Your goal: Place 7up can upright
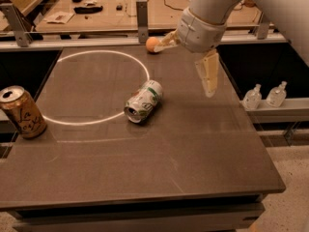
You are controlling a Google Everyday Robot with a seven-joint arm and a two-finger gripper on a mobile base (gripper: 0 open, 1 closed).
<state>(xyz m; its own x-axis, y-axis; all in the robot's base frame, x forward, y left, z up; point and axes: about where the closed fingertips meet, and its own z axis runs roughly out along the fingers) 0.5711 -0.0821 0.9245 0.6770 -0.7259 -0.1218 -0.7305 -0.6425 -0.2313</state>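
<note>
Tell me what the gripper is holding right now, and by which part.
Nothing is held. The open gripper hangs empty above the dark table, apart from the dented white-and-silver aluminium 7up can lying on its side.

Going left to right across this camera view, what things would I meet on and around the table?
Gold-orange can, standing → 7up can, lying on its side → gripper, open, hovering over the right half of the table → two small bottles on the ledge beside it.
</note>
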